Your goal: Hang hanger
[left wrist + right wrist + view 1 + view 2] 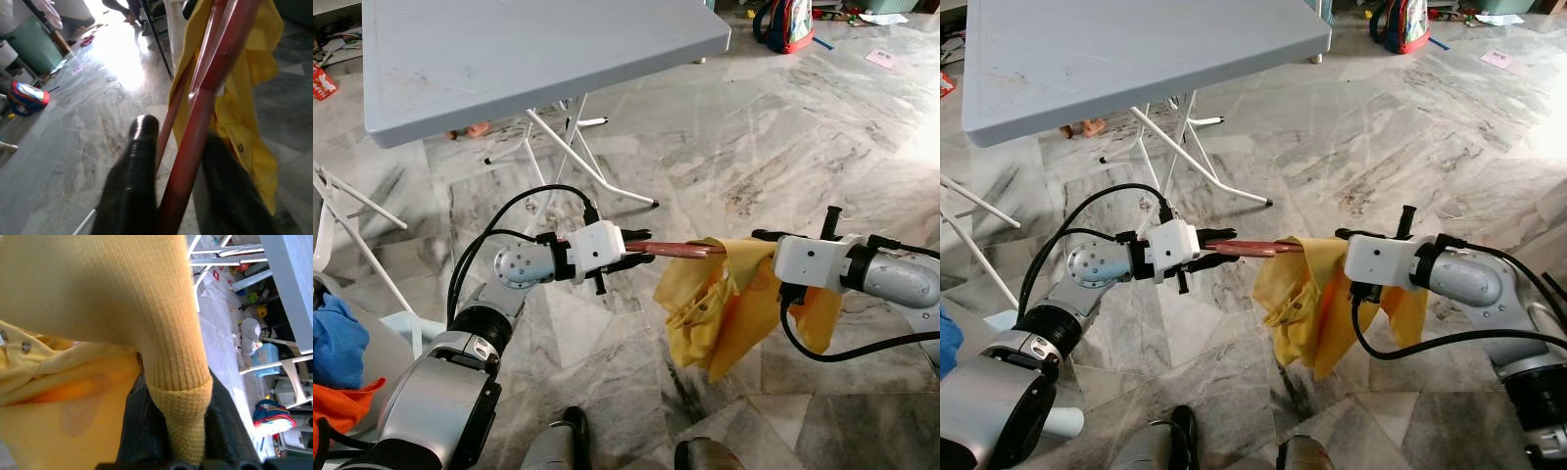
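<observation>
Left eye view: out front, the left tool [641,247] is clamped on a red hanger [675,250], the right tool [759,240] pinched on the yellow shirt [715,304] draped over it, both above the marble floor [754,147]. I'd keep the hanger level and cloth taut while carrying. Beyond stands the grey worktop [529,49]; the backpack [785,24] lies farthest

arms: my two arms were shiny silver with black rings
left gripper [641,245]: it had a white box and long black fingers
right gripper [766,237]: white box too
cables: fat black wires looped off my wrists
</observation>
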Controlling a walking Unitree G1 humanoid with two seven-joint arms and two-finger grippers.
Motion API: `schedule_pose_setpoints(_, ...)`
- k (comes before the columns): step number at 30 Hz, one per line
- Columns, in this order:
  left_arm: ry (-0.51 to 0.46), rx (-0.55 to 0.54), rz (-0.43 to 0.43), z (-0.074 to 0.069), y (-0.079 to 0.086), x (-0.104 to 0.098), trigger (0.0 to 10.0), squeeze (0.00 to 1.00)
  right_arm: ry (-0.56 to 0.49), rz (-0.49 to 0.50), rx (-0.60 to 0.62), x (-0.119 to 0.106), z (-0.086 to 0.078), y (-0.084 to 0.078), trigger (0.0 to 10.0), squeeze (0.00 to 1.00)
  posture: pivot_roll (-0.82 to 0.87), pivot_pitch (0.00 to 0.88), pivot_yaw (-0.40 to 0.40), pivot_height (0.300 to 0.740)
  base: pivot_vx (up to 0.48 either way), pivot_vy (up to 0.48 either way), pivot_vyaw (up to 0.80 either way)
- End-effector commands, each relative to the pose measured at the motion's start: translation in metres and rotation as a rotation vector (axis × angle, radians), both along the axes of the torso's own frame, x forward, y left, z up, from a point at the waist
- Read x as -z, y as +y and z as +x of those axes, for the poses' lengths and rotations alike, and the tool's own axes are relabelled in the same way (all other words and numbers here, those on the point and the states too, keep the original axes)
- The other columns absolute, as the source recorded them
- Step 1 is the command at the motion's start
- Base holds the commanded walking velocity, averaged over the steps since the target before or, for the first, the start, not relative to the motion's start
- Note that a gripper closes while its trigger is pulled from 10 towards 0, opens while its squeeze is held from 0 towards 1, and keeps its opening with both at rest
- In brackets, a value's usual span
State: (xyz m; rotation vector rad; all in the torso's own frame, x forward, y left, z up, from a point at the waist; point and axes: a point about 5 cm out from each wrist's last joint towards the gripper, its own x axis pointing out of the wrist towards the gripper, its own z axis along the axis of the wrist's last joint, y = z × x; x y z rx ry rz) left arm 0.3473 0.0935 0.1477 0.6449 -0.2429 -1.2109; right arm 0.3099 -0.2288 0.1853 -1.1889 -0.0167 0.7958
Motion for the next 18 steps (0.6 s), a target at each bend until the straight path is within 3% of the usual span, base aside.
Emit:
schedule_pose_setpoints(1, -0.023, 0.064, 0.028, -0.0017, -0.0078, -0.0038, 0.0, 0.0, -0.005, -0.01, -0.041, -0.0005, -0.0019, 0.0045, 10.0, 0.0, -0.21, 0.246, 0.046, 0.74, 0.0, 0.0, 0.0)
schedule_pose_setpoints(18, 0.016, 0.111, 0.068, -0.0034, -0.0136, -0.0002, 0.0, 0.0, 0.006, 0.004, -0.047, 0.001, -0.0013, 0.0072, 10.0, 0.0, -0.21, 0.246, 0.048, 0.74, 0.0, 0.0, 0.0)
